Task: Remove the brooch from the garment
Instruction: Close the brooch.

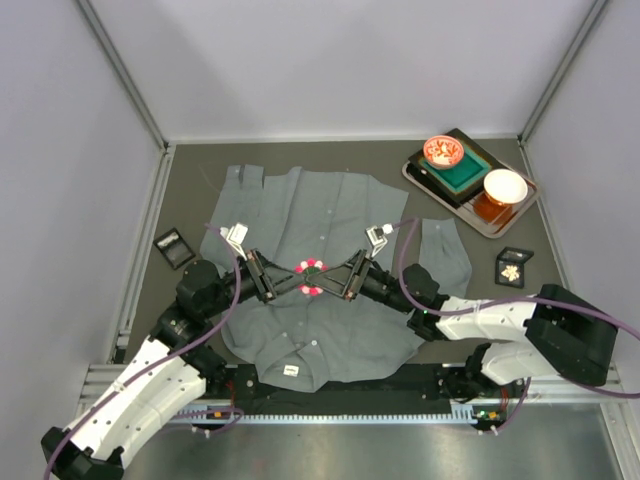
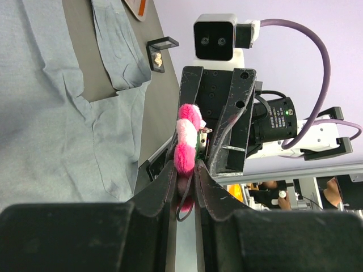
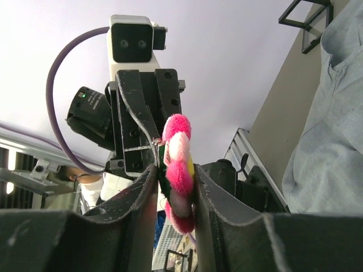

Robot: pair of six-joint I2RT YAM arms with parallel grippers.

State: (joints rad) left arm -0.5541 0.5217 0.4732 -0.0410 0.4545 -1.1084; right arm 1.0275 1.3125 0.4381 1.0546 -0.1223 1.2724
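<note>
- The garment [image 1: 330,215], a soft grey button-up shirt with small pale buttons, is spread on the dark matte tabletop [image 1: 190,170]. Its collar lies toward the arm bases, and its cloth is creased in places.
- The brooch [image 1: 313,277], a fluffy round cluster of pink and white pompoms, is held over the middle of the garment, between the two tools.
- The left tool [image 1: 299,279] is pinched on the brooch from the left and the right tool [image 1: 329,281] from the right. Both pairs of black, scuffed fingers are pressed into the fuzz.
- From above, the brooch is seen only as a small pink rosette, and its height over the cloth cannot be told.
- In the left wrist view the brooch is seen edge-on as a stacked pink and white band, set against the right tool, with the garment lying flat off to the left.
- In the right wrist view a small metal clasp [image 3: 156,144] is shown at the brooch's back, by the opposite tool's fingertips. A yellow patch is also seen in the fuzz.
- A dark rectangular tray [image 1: 415,174] at the far right is shown from above, carrying a red patterned bowl [image 1: 442,152], a white bowl [image 1: 505,186] and a green slab [image 1: 464,172].
- Two small black square boxes [image 1: 174,247] [image 1: 514,267] lie on either side of the garment.
</note>
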